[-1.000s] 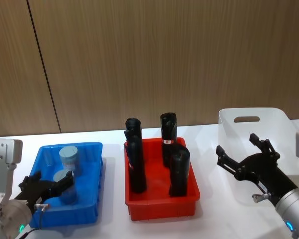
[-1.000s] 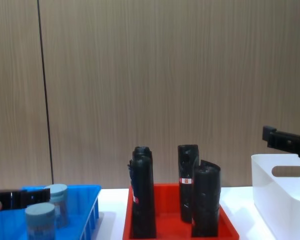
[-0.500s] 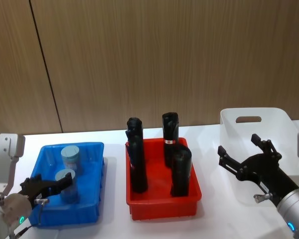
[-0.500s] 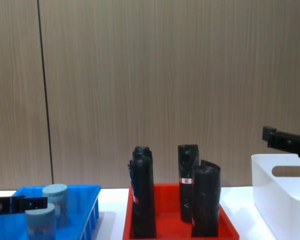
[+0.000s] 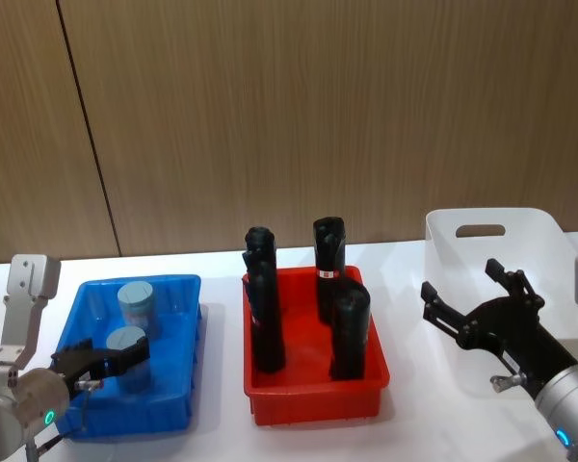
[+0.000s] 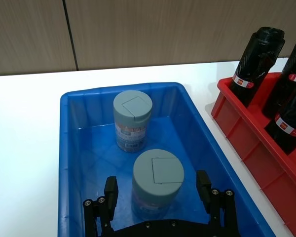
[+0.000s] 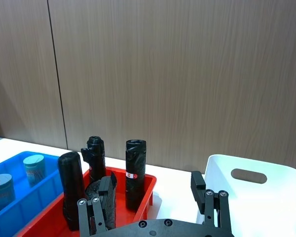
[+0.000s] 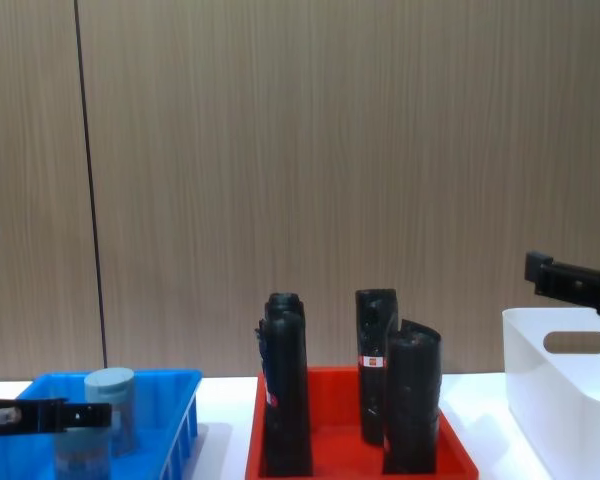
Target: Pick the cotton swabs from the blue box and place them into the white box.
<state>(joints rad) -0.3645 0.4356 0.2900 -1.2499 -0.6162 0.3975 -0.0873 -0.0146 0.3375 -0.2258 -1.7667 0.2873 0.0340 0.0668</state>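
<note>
The left claw (image 6: 157, 188) is spread wide and grips nothing. Its two black fingers (image 6: 111, 190) stand one on each side of the nearer cotton swab jar (image 6: 158, 173), with a gap showing on both sides in the left wrist view. In the head view this claw (image 5: 114, 358) reaches in over the near end of the blue box (image 5: 178, 404), and in the chest view one finger (image 8: 40, 414) runs level across the front of that jar, about at the height of its lid.

Both cotton swab jars stand upright inside the blue box (image 6: 69, 148), pale blue-grey lids up. The farther jar (image 6: 132, 106) sits toward the back wall, apart from the nearer one, with a printed label on its side. In the head view the nearer jar (image 5: 127, 342) is in the middle of the box and the farther jar (image 5: 135, 298) is behind it.

The right claw (image 5: 459, 281) is also released and empty, its fingers splayed. It hangs by the left wall of the white box (image 5: 539, 221), and in the chest view its finger (image 8: 570, 283) is above the box's rim (image 8: 550, 320).

Between the two boxes sits a red tray (image 5: 313, 395) holding four tall black rolls (image 5: 263, 318), all upright; some carry a small red and white label. All three containers rest on a white table (image 5: 217, 404), with a wood-panelled wall (image 5: 270, 115) behind.
</note>
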